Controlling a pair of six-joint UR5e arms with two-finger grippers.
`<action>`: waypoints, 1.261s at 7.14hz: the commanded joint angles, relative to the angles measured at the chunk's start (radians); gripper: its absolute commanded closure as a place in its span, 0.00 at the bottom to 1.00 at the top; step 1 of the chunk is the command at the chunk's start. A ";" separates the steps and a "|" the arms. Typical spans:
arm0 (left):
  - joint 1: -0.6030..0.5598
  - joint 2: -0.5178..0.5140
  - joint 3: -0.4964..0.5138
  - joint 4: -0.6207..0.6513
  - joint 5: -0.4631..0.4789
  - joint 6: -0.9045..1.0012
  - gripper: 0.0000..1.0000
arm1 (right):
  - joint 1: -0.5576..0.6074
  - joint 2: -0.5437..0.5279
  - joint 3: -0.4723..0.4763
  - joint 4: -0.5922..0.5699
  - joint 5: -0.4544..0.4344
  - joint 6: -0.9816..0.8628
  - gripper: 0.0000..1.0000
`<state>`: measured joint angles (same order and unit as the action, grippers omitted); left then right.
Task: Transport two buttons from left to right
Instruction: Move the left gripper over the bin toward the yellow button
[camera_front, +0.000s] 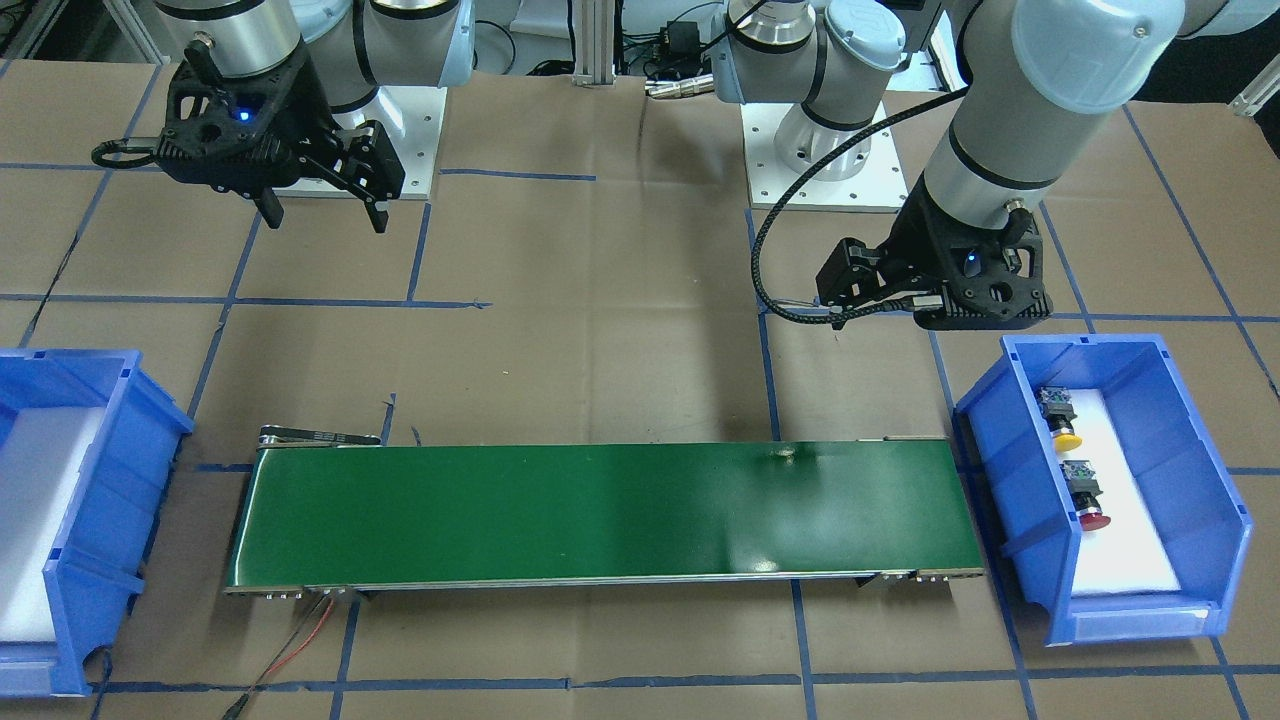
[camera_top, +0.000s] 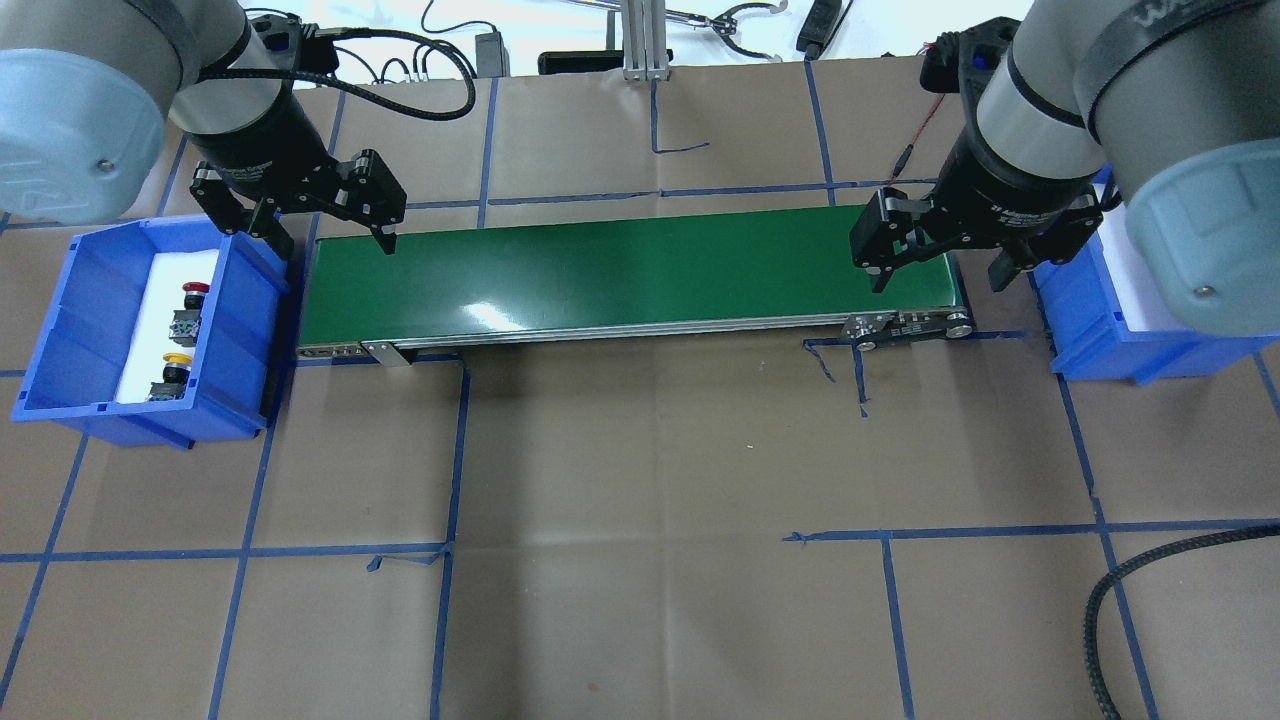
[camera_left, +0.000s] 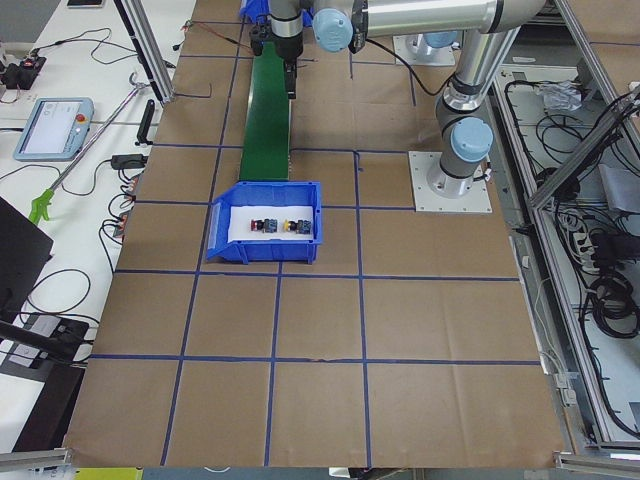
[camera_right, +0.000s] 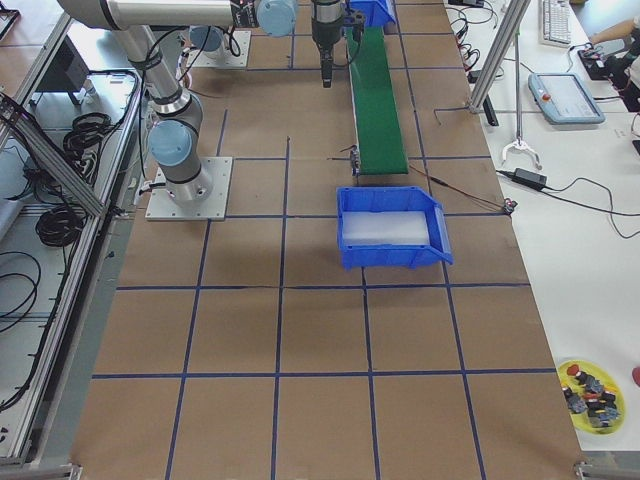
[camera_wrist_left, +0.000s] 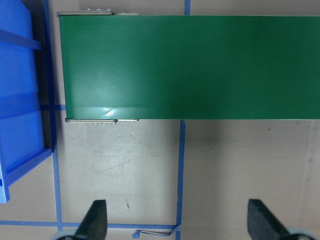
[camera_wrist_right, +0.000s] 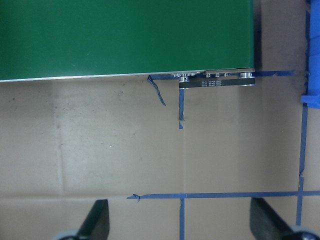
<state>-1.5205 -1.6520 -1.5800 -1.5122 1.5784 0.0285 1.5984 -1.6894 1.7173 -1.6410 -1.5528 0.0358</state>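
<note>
The flat table (camera_top: 650, 480), covered w/ brown paper and a grid of blue tape, lay below both pincers. The L arm (camera_top: 240, 120) and the R arm (camera_top: 1040, 130), silver-grey tubes w/ pale-blue joint caps, each reached down to one end of the belt.

The long green conveyor belt (camera_top: 620, 270) stretched btw the two pincers, lower than both. A blue plastic bin (camera_top: 70, 340) w/ a white liner stood just beside the L pincer, on its outer side, close to the belt's end. A second blue plastic bin (camera_top: 1090, 340) of the same kind stood beside the R pincer, also on its outer side.

The black two-finger L pincer (camera_top: 330, 238) hung above the table near the belt's L end. It was spread wide, and in its wrist view its fingers (camera_wrist_left: 95, 222) stood well apart over bare paper. The black R pincer (camera_top: 938, 277) hung near the belt's other end, spread wide in the same way.

The small yellow-capped button (camera_top: 172, 370) and the small red-capped button (camera_top: 190, 305), each w/ a black-grey blocky body, lay on the white liner in the bin beside the L pincer. They were lower than the pincer, apart from it, and not touching each other.
</note>
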 joint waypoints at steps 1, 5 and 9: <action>0.017 0.011 -0.003 0.003 -0.002 0.010 0.00 | 0.000 0.001 0.001 0.001 -0.001 -0.022 0.00; 0.271 0.020 -0.005 0.006 -0.005 0.253 0.00 | 0.000 0.001 0.002 0.001 -0.004 -0.020 0.00; 0.544 -0.002 -0.011 0.001 -0.005 0.551 0.00 | 0.002 0.001 0.005 0.007 -0.003 -0.027 0.00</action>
<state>-1.0494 -1.6440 -1.5892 -1.5099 1.5750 0.4962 1.5993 -1.6889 1.7222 -1.6355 -1.5580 0.0117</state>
